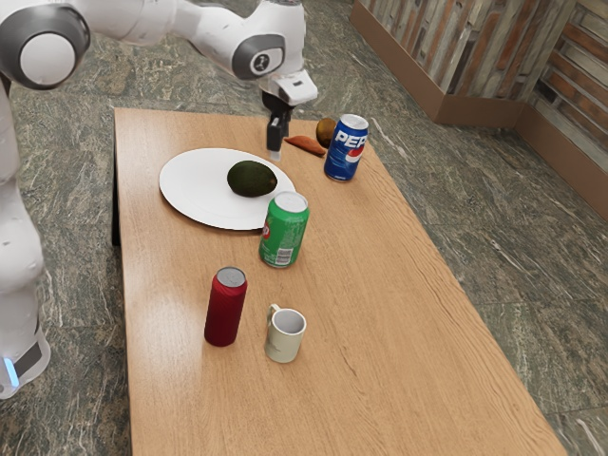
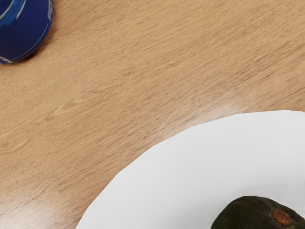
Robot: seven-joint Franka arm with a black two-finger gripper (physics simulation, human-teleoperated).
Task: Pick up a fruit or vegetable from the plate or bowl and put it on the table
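Exterior view, near to far: cream mug (image 1: 283, 347) upright on table (image 1: 380, 370), pale inside visible; red can (image 1: 223, 312) just to its left in the exterior view. Next, green can (image 1: 282, 239) upright, by near right part of plate rim. White plate (image 1: 195, 188), left side of table, holds one dark avocado (image 1: 249, 179), the task item, right of plate center; wrist view has its brown stem end. Claw (image 1: 275, 153) past plate's far right edge, pointing down; can't tell wide or narrow. Pepsi can (image 1: 342, 160) upright to its right, orange-brown piece (image 1: 306, 144) between, brown round item (image 1: 325, 130) partly behind Pepsi can
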